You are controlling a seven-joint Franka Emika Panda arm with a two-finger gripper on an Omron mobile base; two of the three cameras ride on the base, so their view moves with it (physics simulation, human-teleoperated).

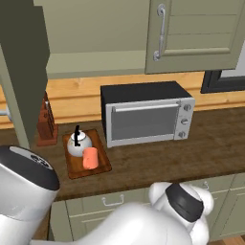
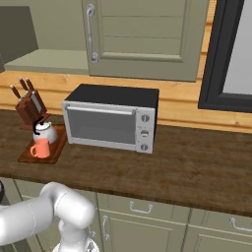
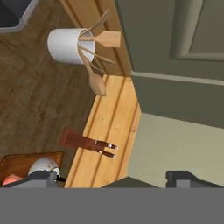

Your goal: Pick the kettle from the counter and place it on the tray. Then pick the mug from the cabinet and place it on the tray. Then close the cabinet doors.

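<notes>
The silver-white kettle (image 1: pixel 78 142) (image 2: pixel 43 132) and the orange-red mug (image 1: pixel 90 158) (image 2: pixel 40 147) both stand on the reddish-brown tray (image 1: pixel 103 165) (image 2: pixel 55 147), on the dark counter (image 1: pixel 191 153) left of the oven. The mug touches the kettle's front. The cabinet's left door (image 1: pixel 24 72) stands swung open, baring the pale shelf (image 1: pixel 95 62) (image 2: pixel 44 61). Its right door (image 1: pixel 191 33) (image 2: pixel 142 37) covers the right half. In the hand view my gripper (image 3: pixel 113 178) is open and holds nothing, up by the pale shelf (image 3: pixel 175 144), with the kettle (image 3: pixel 43 166) far below.
A grey-fronted black oven (image 1: pixel 146 115) (image 2: pixel 110 120) sits mid-counter. A knife block (image 1: pixel 46 122) (image 2: pixel 29 106) (image 3: pixel 83 142) stands behind the tray. A white utensil pot (image 3: pixel 65 43) holds wooden spoons further left. A dark window frame (image 2: pixel 216 54) is at the right. Drawers (image 2: pixel 142 211) run below.
</notes>
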